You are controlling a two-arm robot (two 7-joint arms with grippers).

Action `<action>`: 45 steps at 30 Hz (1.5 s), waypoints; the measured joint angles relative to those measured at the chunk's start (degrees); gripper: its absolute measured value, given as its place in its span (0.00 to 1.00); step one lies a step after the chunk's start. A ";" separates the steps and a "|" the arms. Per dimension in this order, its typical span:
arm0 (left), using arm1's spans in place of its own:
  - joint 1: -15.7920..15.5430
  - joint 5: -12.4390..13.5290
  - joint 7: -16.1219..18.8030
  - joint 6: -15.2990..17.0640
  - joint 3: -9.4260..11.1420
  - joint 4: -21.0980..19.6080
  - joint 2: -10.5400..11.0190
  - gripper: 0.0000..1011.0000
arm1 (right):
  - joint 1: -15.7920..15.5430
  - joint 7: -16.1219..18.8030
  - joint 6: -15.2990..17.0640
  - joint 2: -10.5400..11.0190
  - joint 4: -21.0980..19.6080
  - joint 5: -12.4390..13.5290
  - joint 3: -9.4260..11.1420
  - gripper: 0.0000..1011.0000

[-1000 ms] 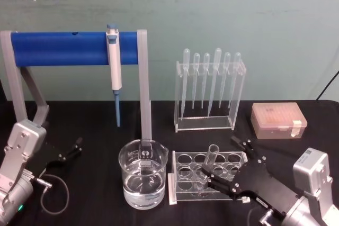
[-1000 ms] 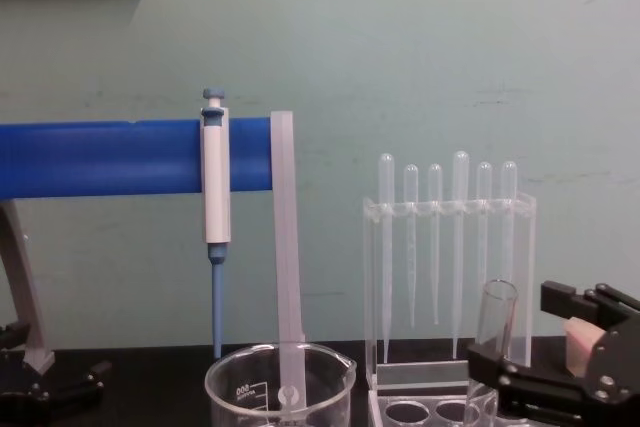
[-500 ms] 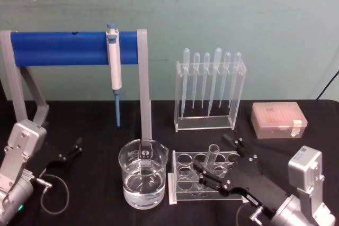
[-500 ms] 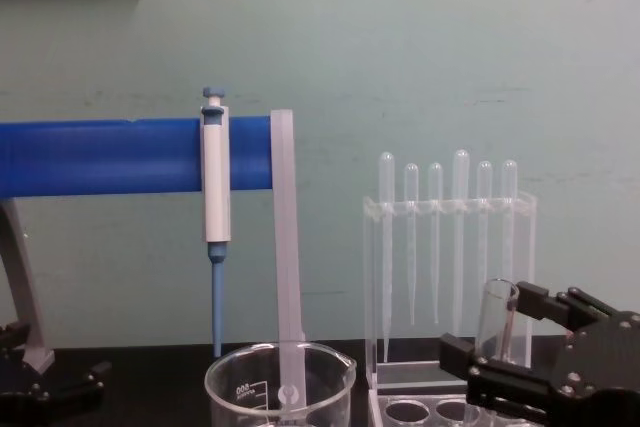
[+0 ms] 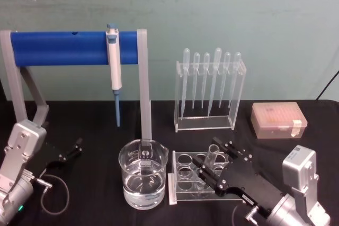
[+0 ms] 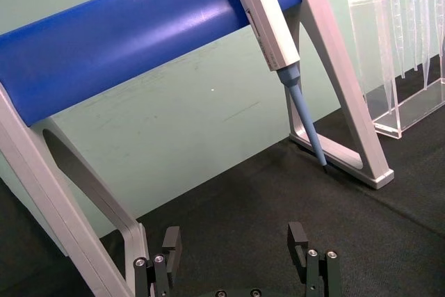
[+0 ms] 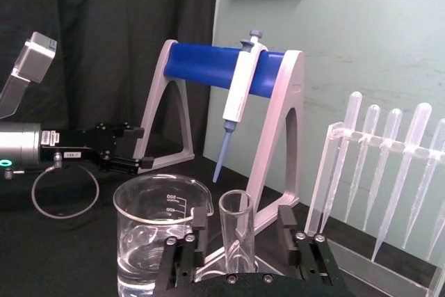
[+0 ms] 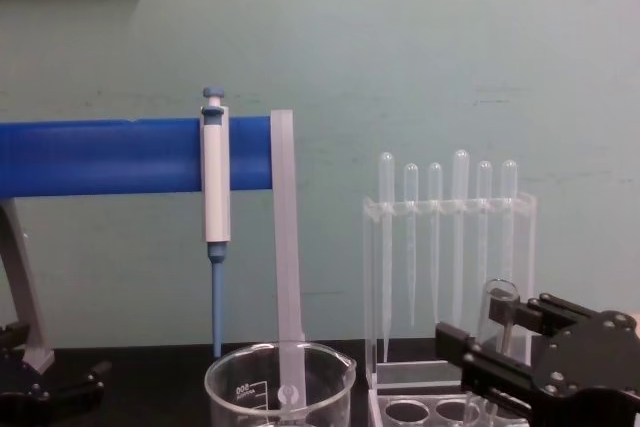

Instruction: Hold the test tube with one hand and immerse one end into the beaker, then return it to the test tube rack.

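The test tube stands slightly tilted in a clear rack on the black table, its open rim up. My right gripper is open, one finger on each side of the tube's upper part. In the right wrist view the test tube sits between the fingers with a gap on both sides. The chest view shows the test tube inside the right gripper. The beaker, part full of clear liquid, stands left of the rack. My left gripper is open and parked at the table's left.
A blue-barred stand holds a white-and-blue pipettor behind the beaker. A clear rack of plastic pipettes stands behind the tube rack. An orange tip box sits at the right. A cable loop lies near my left arm.
My right gripper has moved left and forward over the rack, until its open fingers straddle the test tube. The tube, the beaker and my left arm have stayed put.
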 joint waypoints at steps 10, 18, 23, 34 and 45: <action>0.00 0.00 0.00 0.00 0.00 0.00 0.00 0.99 | -1.81 0.40 0.78 -0.40 -2.23 -0.29 2.16 0.33; 0.00 0.00 0.00 0.00 0.00 0.00 0.00 0.99 | -2.48 1.26 1.12 -1.05 -2.66 -0.49 3.25 0.22; 0.00 0.00 0.00 0.00 0.00 0.00 0.00 0.99 | -2.60 1.72 1.66 -1.34 -3.66 -0.48 4.08 0.22; 0.00 0.00 0.00 0.00 0.00 0.00 0.00 0.99 | -1.87 1.37 9.59 0.46 -10.77 0.28 6.22 0.22; 0.00 0.00 0.00 0.00 0.00 0.00 0.00 0.99 | 3.37 1.70 24.94 3.47 -15.65 5.94 7.06 0.22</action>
